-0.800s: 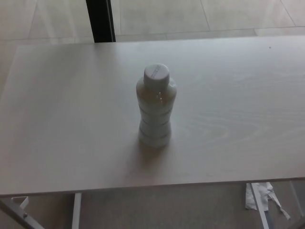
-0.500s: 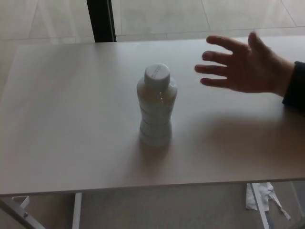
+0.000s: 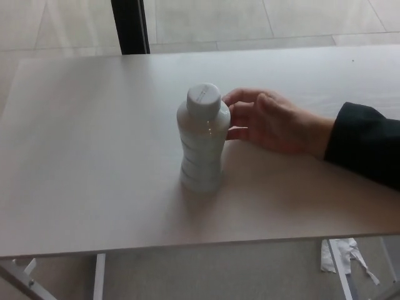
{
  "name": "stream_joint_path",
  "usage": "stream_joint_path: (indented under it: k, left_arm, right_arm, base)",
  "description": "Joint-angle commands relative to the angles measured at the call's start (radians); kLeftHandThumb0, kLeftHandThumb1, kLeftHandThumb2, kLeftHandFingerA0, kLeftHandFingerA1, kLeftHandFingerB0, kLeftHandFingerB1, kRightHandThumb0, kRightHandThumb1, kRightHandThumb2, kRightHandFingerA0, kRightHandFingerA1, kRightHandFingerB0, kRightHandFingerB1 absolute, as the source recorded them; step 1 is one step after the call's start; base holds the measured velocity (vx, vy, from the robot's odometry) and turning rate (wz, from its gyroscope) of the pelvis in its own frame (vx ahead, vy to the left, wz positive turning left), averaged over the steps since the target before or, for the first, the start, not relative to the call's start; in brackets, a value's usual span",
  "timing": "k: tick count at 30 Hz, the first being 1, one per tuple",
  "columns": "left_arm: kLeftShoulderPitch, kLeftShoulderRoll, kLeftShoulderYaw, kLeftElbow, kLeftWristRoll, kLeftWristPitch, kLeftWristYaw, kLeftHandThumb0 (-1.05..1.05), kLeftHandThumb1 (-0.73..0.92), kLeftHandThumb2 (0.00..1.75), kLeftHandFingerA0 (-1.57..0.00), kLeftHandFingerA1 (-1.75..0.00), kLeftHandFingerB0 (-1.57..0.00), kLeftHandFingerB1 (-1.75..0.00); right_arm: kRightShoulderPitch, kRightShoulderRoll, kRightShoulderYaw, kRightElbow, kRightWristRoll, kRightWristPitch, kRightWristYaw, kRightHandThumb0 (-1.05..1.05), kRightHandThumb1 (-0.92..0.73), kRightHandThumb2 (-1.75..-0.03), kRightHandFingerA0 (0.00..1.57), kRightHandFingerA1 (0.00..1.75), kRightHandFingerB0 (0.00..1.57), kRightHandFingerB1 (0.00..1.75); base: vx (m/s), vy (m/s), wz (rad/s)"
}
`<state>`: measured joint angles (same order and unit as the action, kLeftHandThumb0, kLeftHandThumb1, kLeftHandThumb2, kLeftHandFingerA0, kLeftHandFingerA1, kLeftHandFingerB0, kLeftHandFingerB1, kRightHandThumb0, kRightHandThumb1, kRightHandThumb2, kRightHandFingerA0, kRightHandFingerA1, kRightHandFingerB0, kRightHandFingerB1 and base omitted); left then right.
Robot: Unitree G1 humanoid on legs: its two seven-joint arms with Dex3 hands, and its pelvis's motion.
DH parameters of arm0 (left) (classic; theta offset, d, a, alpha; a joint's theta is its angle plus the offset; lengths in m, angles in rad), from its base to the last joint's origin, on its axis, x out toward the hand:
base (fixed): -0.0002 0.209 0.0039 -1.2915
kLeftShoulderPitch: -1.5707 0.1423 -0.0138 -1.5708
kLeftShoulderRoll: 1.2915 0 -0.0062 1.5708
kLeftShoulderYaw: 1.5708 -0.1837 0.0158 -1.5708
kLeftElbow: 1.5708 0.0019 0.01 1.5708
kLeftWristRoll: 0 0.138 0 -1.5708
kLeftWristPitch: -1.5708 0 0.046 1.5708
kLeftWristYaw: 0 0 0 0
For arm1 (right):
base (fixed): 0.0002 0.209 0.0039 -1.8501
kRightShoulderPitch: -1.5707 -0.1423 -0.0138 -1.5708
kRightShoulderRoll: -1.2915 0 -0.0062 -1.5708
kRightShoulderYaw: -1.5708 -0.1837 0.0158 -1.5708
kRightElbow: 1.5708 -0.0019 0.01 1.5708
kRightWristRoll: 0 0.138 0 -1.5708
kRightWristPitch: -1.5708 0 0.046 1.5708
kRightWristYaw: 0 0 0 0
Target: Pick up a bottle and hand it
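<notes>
A white ribbed plastic bottle (image 3: 202,142) with a white cap stands upright near the middle of the pale table (image 3: 87,156). A person's hand (image 3: 272,122) in a dark sleeve (image 3: 365,144) reaches in from the right, and its fingers touch the bottle's upper right side. Neither of my hands shows in the head view.
The table's front edge (image 3: 187,247) runs across the lower part of the view, with white table legs (image 3: 99,275) and crumpled white paper (image 3: 340,257) on the floor below. A dark post (image 3: 130,26) stands beyond the table's far edge.
The person's hand came in from the right, lowered toward the table and moved left until its fingers reached the bottle. The bottle stands where it was.
</notes>
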<state>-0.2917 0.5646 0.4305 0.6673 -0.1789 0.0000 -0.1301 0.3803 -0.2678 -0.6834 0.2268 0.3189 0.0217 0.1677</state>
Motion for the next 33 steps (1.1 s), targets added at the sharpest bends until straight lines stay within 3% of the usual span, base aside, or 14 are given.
stream_joint_path:
  k: [1,4,7,12,13,16,19,24,25,26,27,29,30,33]
  left_arm:
    - [-0.03,-0.096,-0.153,-0.087,0.027,0.026,-0.091,-1.05,0.44,0.7,-0.19,-1.53,-0.05,-1.36]
    - [-0.026,-0.15,-0.199,-0.182,-0.004,0.099,-0.092,-1.05,0.42,0.68,-0.18,-1.41,-0.01,-1.28]
    - [-0.016,-0.208,-0.276,-0.279,0.025,0.153,-0.078,-1.05,0.43,0.65,-0.08,-1.35,-0.07,-1.1]
    - [-0.054,-0.286,-0.419,-0.307,0.082,0.198,-0.084,-1.05,0.28,0.88,-0.3,-1.28,-0.01,-1.03]
    - [-0.064,-0.294,-0.438,-0.302,0.088,0.2,-0.081,-1.05,0.41,0.63,-0.14,-1.23,-0.12,-1.07]
    - [-0.085,-0.312,-0.477,-0.286,0.109,0.194,-0.074,-1.05,0.41,0.63,-0.09,-1.33,-0.1,-1.15]
    - [-0.101,-0.314,-0.509,-0.274,0.133,0.183,-0.076,-1.05,0.43,0.65,-0.04,-1.35,-0.08,-1.13]
    - [-0.142,-0.325,-0.571,-0.232,0.159,0.203,-0.102,-1.05,0.37,0.64,0.0,-1.27,-0.03,-1.09]
    - [-0.147,-0.324,-0.591,-0.213,0.163,0.211,-0.127,-0.37,-0.2,0.7,-0.26,-0.75,-0.16,-0.66]
    - [-0.148,-0.324,-0.594,-0.21,0.163,0.212,-0.129,-0.37,-0.2,0.7,-0.26,-0.75,-0.16,-0.66]
    - [-0.153,-0.323,-0.604,-0.204,0.165,0.219,-0.141,-1.05,0.38,0.62,0.0,-1.14,0.0,-1.03]
    - [-0.161,-0.323,-0.632,-0.182,0.196,0.211,-0.134,-1.05,0.38,0.62,0.0,-1.14,0.0,-0.98]
    - [-0.163,-0.329,-0.639,-0.183,0.197,0.223,-0.131,-0.43,0.01,0.8,-0.06,-0.79,-0.01,-0.7]
    - [-0.161,-0.33,-0.648,-0.184,0.204,0.218,-0.13,-1.05,0.38,0.61,0.0,-1.05,0.0,-0.91]
  right_arm:
    - [0.01,-0.017,-0.012,-0.017,0.031,0.023,0.007,-0.78,-0.47,-0.93,0.83,0.83,0.34,0.58]
    - [-0.005,-0.022,-0.012,-0.008,0.036,0.037,0.001,-0.74,-0.59,-0.57,0.79,0.7,0.42,0.52]
    - [-0.015,-0.025,-0.001,-0.01,0.027,0.059,-0.011,-0.74,-0.44,-0.88,1.02,1.06,0.39,0.59]
    - [-0.013,-0.018,-0.004,-0.029,0.035,0.074,-0.017,-0.74,-0.43,-0.88,0.97,0.91,0.39,0.59]
    - [-0.013,-0.02,-0.003,-0.028,0.03,0.075,-0.018,-0.75,-0.58,-0.58,1.03,0.99,0.43,0.52]
    - [-0.011,-0.026,0.004,-0.023,0.022,0.069,-0.007,-0.75,-0.45,-0.89,0.96,0.93,0.37,0.58]
    - [-0.007,-0.024,0.006,-0.045,0.023,0.089,-0.015,-0.77,-0.59,-0.58,1.03,0.99,0.43,0.5]
    - [-0.002,-0.02,0.008,-0.071,0.023,0.108,-0.023,-0.77,-0.45,-0.88,1.06,1.11,0.38,0.57]
    - [-0.002,-0.02,0.008,-0.067,0.023,0.106,-0.02,-0.76,-0.44,-0.89,1.02,1.05,0.37,0.57]
    - [-0.001,-0.02,0.008,-0.067,0.023,0.107,-0.019,-0.76,-0.44,-0.89,1.02,1.05,0.37,0.57]
    - [0.001,-0.019,0.007,-0.07,0.028,0.107,-0.014,-0.76,-0.59,-0.58,0.95,0.89,0.42,0.5]
    - [-0.003,-0.015,0.009,-0.074,0.028,0.109,-0.019,-0.73,-0.45,-0.89,0.97,0.97,0.38,0.58]
    - [-0.007,-0.015,0.012,-0.069,0.022,0.106,-0.024,-0.73,-0.45,-0.89,0.97,0.94,0.39,0.58]
    - [-0.007,-0.017,0.018,-0.072,0.014,0.111,-0.027,-0.75,-0.45,-0.89,1.02,1.07,0.38,0.58]
  base:
    - [0.0,0.0,0.0]
    - [0.0,0.0,0.0]
    - [0.0,0.0,0.0]
    - [0.0,0.0,0.0]
    - [0.0,0.0,0.0]
    - [0.0,0.0,0.0]
    - [0.0,0.0,0.0]
    - [0.0,0.0,0.0]
    - [0.0,0.0,0.0]
    - [0.0,0.0,0.0]
    - [0.0,0.0,0.0]
    - [0.0,0.0,0.0]
    - [0.0,0.0,0.0]
    - [0.0,0.0,0.0]
